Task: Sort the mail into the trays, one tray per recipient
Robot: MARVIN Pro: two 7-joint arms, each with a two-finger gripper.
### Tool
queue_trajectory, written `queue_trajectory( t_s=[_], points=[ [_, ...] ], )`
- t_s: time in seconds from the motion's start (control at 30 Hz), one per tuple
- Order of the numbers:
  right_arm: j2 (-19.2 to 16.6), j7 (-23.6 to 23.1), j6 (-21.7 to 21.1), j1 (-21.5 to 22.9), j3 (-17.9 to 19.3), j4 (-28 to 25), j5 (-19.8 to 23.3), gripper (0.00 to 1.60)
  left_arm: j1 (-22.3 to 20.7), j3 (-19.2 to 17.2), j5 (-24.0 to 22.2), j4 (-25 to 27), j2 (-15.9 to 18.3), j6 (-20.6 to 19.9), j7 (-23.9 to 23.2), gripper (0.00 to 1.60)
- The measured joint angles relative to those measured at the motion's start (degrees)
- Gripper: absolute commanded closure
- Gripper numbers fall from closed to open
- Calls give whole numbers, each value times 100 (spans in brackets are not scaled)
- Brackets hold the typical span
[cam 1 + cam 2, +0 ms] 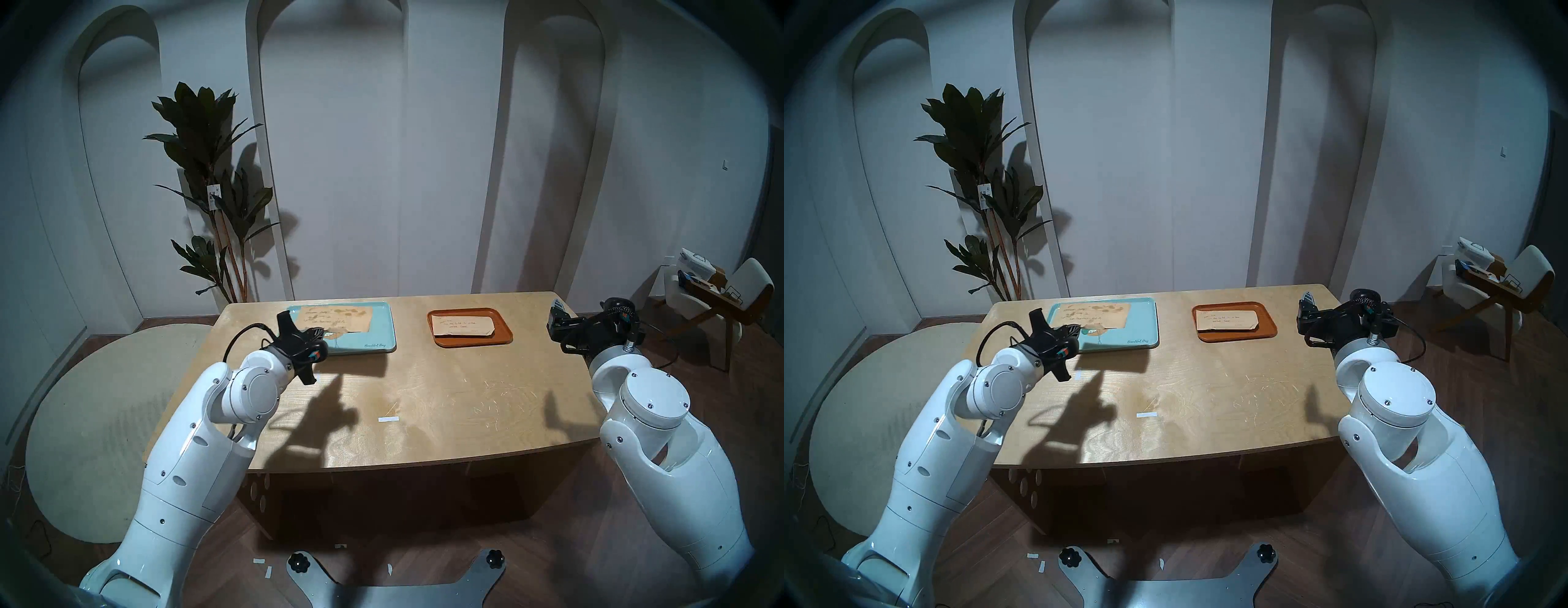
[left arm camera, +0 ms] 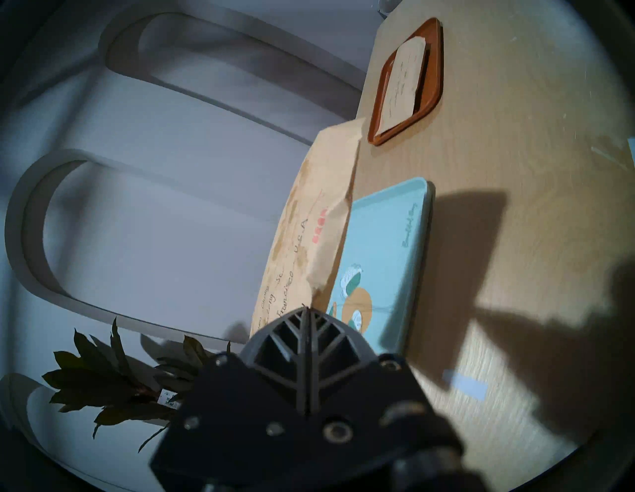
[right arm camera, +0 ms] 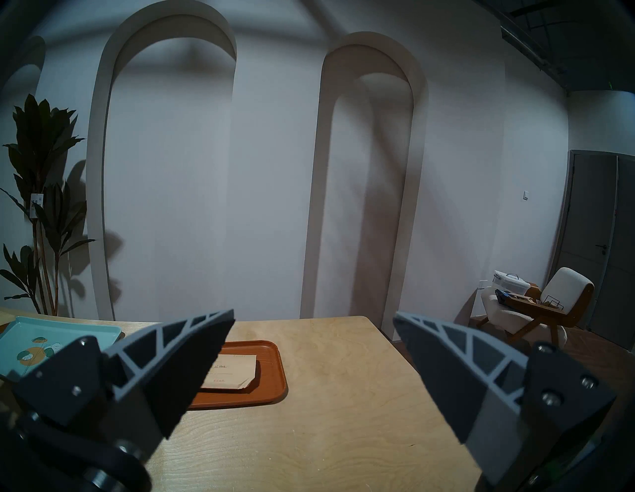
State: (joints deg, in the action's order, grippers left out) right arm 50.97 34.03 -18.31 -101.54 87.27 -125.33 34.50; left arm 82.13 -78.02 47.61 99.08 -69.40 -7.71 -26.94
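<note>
We are holding our left gripper clamped on the near edge of the blotchy kraft envelope, its two fingers pressed flat together with the paper pinched between them. The envelope is rising away from the fingertips, lifted clear above the mint-teal tray, which is lying just beyond and below the gripper; the shadow of envelope and arm is falling on the wooden table on the near side of that tray. In the left wrist view the sheet is standing between the gripper and the far wall, hiding part of the teal tray's far side, and its creased lower edge is hanging over the leaf-and-circle print.

Well off to the right of this gripper, the plain envelope is lying flat inside the orange-brown tray, one corner bent.

We are keeping our right gripper spread wide and empty, hovering off the table's right end; the orange tray is sitting ahead of it and slightly left, with nothing between.

A small white paper strip is lying on bare wood behind the left gripper, toward the table's near edge. A potted plant is standing past the far left corner.
</note>
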Motion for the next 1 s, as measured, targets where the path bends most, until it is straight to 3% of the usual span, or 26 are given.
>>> queue_trajectory(
  t_s=[0.13,0.43,1.0],
  points=[
    [0,0,0,0,-1,1,0,0,-174,194,91,-156,-224,-91,-33,160],
    [-2,0,-2,2,-4,6,0,0,-632,457,381,-1072,-834,-245,-1,160],
    [-5,0,-1,6,-12,14,-2,0,-1351,322,714,-2566,-1421,-314,128,160]
  ],
)
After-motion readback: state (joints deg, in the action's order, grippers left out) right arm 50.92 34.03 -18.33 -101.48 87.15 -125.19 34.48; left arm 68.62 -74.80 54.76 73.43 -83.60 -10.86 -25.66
